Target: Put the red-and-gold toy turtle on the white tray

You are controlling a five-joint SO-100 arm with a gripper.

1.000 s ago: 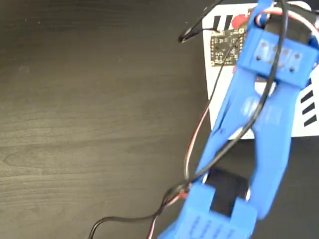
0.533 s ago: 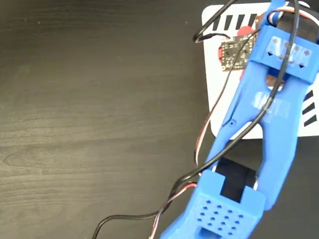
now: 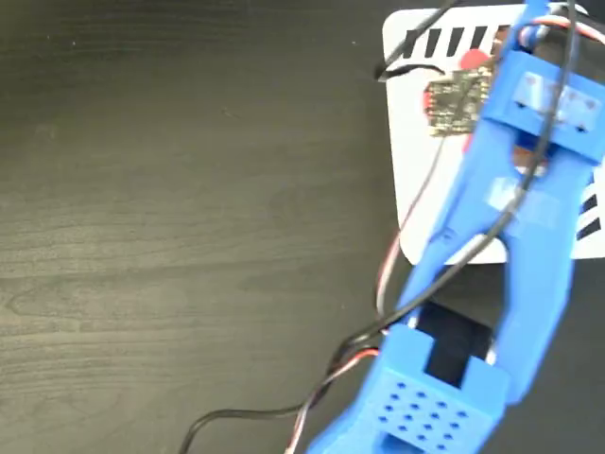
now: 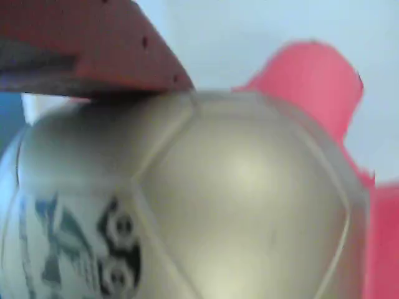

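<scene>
Now the hand (image 3: 477,71), gripping the turtle (image 4: 206,205), has moved farther over the white tray (image 3: 411,142).

turtle (image 3: 473,62) over tray (image 3: 408,142), tray at table's (image 3: 189,236) right

Dark wood-grain table (image 3: 189,208); faint sheen; no walls vis.

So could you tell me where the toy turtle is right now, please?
The red-and-gold toy turtle fills the wrist view; in the fixed view only a red bit peeks out beside the blue arm, over the white tray, upper right.
</scene>
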